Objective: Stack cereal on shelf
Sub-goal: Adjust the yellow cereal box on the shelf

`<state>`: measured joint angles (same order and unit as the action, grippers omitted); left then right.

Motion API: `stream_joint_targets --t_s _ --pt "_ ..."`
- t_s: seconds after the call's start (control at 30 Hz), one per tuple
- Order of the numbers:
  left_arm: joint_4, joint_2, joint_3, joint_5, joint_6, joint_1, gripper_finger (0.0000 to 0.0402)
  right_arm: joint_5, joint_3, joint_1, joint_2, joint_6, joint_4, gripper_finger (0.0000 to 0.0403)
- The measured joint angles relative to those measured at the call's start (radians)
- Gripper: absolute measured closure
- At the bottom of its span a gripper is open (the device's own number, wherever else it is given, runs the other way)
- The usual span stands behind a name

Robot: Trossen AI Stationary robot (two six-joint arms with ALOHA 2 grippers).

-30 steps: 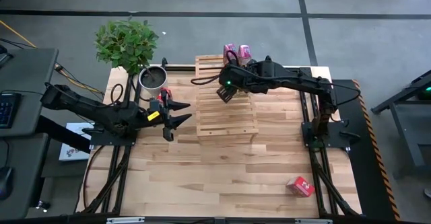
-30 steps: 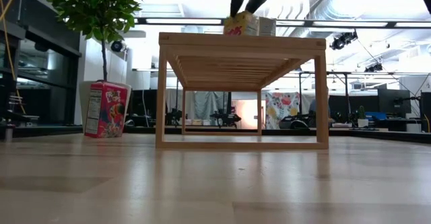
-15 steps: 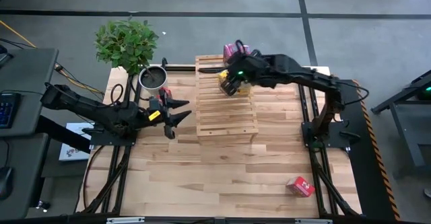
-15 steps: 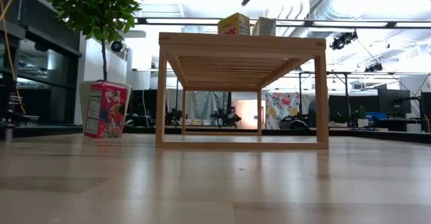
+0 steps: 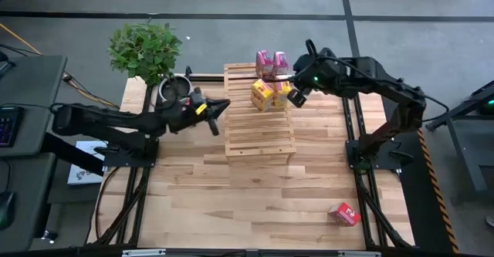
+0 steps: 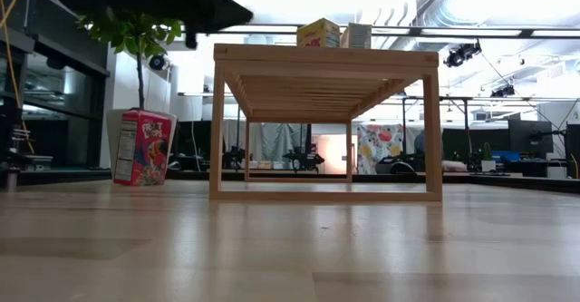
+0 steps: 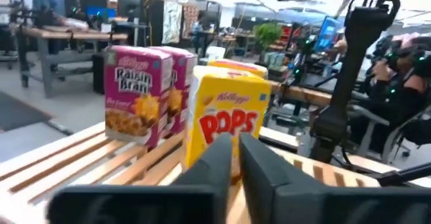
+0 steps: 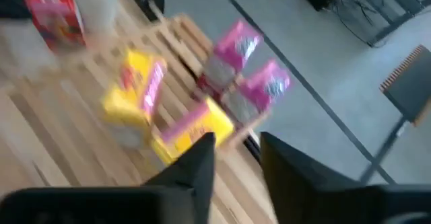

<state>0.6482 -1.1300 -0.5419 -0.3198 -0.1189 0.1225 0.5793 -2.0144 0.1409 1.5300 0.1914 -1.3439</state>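
Standing loose at the table's 5 o'clock corner, one red box [image 5: 343,214] lay nearer the right gripper [image 5: 296,96], whose fingers were apart and empty. The left gripper [image 5: 218,107], fingers nearly together and holding nothing, hovered at the shelf's [image 5: 258,133] 9 o'clock edge, with another red box [image 6: 140,147] close behind it.

The left arm reaches in from nine o'clock across the table's left side, stretched nearly flat, its wrist aimed toward three o'clock, and the left gripper [image 5: 220,110] has its two dark fingers [image 7: 269,177] set close together with only a narrow slit between them. The right arm rises from its base at about four o'clock, bends at the elbow near two o'clock and runs toward nine o'clock. The right gripper [image 5: 297,95] hangs at about one o'clock, its fingers [image 8: 199,160] parted.
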Motion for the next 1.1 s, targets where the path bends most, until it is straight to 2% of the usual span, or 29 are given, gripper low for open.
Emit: stream_joint_targets --t_s 0.1,0.17,0.3,0.5,0.63,0.77,0.83,1.0,1.1 --pt "0.110 -0.083 -0.001 0.079 0.047 0.042 0.0391 -0.005 0.144 0.026 -0.073 -0.021 0.036 0.0355" --pt "0.122 -0.124 -0.017 0.114 0.084 0.067 0.0395 -0.009 0.272 0.056 -0.137 -0.035 0.088 0.0390" --pt "0.121 -0.181 -0.044 0.245 0.151 0.138 0.0399 -0.121 0.565 0.112 -0.294 -0.043 0.242 0.0386" --pt "0.105 -0.234 -0.083 0.499 0.253 0.313 0.0401 -0.274 0.979 0.117 -0.548 -0.133 0.567 0.0397" --pt "0.082 -0.287 -0.137 0.655 0.178 0.411 0.0401 -0.313 1.186 0.118 -0.648 -0.200 0.791 0.0402" --pt "0.038 -0.319 -0.202 0.734 0.115 0.393 0.0401 -0.353 1.315 0.118 -0.701 -0.226 0.996 0.0402" --pt "0.004 -0.319 -0.217 0.739 0.102 0.346 0.0401 -0.351 1.349 0.117 -0.715 -0.204 1.064 0.0402" --pt "-0.027 -0.321 -0.218 0.578 0.143 0.222 0.0401 -0.309 1.361 0.118 -0.715 -0.184 1.080 0.0402" --pt "-0.021 -0.320 -0.221 0.520 0.171 0.196 0.0401 -0.302 1.361 0.119 -0.693 -0.228 1.118 0.0402"
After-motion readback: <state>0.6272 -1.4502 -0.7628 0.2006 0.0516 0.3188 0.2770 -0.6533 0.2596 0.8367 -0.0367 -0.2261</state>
